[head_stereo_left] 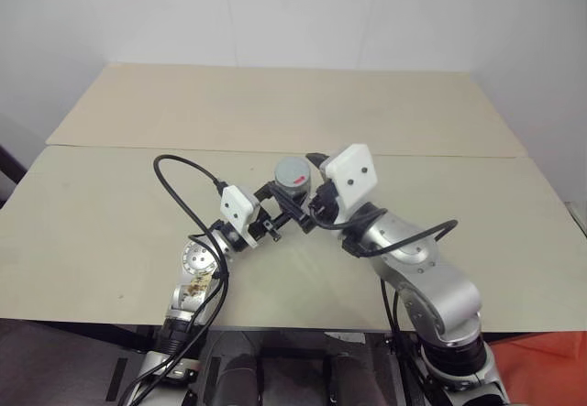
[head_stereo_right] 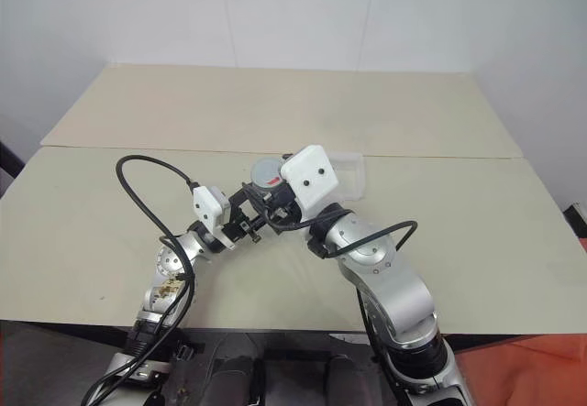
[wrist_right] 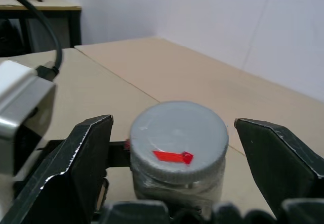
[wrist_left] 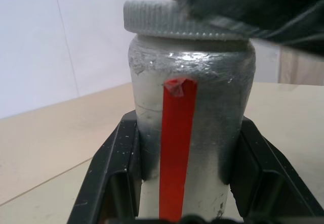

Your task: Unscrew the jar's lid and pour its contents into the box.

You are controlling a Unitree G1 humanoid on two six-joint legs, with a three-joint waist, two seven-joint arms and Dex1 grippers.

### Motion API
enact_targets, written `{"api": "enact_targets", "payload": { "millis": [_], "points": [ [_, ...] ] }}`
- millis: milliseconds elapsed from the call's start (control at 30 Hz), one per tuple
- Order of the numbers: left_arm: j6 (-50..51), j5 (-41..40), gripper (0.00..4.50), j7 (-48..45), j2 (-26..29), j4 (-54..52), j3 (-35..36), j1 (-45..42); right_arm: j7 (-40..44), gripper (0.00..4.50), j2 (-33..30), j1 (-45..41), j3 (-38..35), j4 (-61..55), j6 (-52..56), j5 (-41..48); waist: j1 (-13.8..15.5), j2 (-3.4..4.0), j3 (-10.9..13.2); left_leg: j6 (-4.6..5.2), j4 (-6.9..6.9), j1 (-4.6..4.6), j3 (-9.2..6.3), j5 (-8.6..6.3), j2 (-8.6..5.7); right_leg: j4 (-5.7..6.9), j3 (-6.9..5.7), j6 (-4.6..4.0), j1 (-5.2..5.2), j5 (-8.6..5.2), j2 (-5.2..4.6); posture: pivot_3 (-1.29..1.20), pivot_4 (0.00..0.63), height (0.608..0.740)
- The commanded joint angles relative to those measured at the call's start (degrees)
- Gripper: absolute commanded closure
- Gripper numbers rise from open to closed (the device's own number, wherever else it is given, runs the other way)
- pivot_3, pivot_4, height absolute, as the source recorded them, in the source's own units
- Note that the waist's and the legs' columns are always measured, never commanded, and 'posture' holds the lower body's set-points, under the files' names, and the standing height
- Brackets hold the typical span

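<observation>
I hold the small silvery metal jar [wrist_left: 190, 133], a slim cylinder with a scuffed, dull skin and a red strip running down its side, upright above the pale beige table [head_stereo_left: 110, 232]; my left claw [wrist_left: 187, 183] is clamped tight on its body, black fingers [wrist_left: 114, 178] pressed against either side. Its flat round grey lid [wrist_right: 178, 142], ribbed around the edge and marked with a small red arrow on top, sits screwed on, so I cannot tell what is inside. My right claw [wrist_right: 177, 158] is spread wide, one finger on each side of the lid with a gap at both. The shallow clear plastic box [head_stereo_right: 348, 170] lies on the table just beyond my right wrist; its inside is mostly hidden.
</observation>
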Motion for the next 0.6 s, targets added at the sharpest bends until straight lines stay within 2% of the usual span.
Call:
{"api": "enact_targets", "payload": {
  "millis": [33,367,533,600],
  "points": [
    [-1.4,-0.2,2.58,0.1,-0.1,-2.0,0.1,-0.2,-0.3,0.02,0.8,-0.5,-0.2,-0.5,-2.7,-1.0,-0.1,0.0,0.0,0.0,0.0,0.0,0.0,0.0,0.0,0.0,0.0,0.0,0.0,0.0,0.0,0.0,0.15,0.74],
    [-1.6,-0.2,2.58,0.3,-0.3,-1.9,0.0,-0.1,-0.6,0.02,2.2,-0.3,0.2,0.5,-3.7,-2.3,-0.2,0.0,0.0,0.0,0.0,0.0,0.0,0.0,0.0,0.0,0.0,0.0,0.0,0.0,0.0,0.0,0.15,0.74],
    [-1.4,-0.4,2.58,0.0,-0.3,-1.8,-0.1,-0.1,-1.0,1.62,2.7,0.2,0.0,0.8,-3.8,-3.1,-0.2,0.0,0.0,0.0,0.0,0.0,0.0,0.0,0.0,0.0,0.0,0.0,0.0,0.0,0.0,0.0,0.15,0.74],
    [-1.2,-0.5,2.58,-0.3,-0.1,-1.9,-0.2,-0.1,-0.9,1.73,2.6,0.1,0.2,0.9,-3.9,-3.4,-0.2,0.0,0.0,0.0,0.0,0.0,0.0,0.0,0.0,0.0,0.0,0.0,0.0,0.0,0.0,0.0,0.15,0.74]
  ]
}}
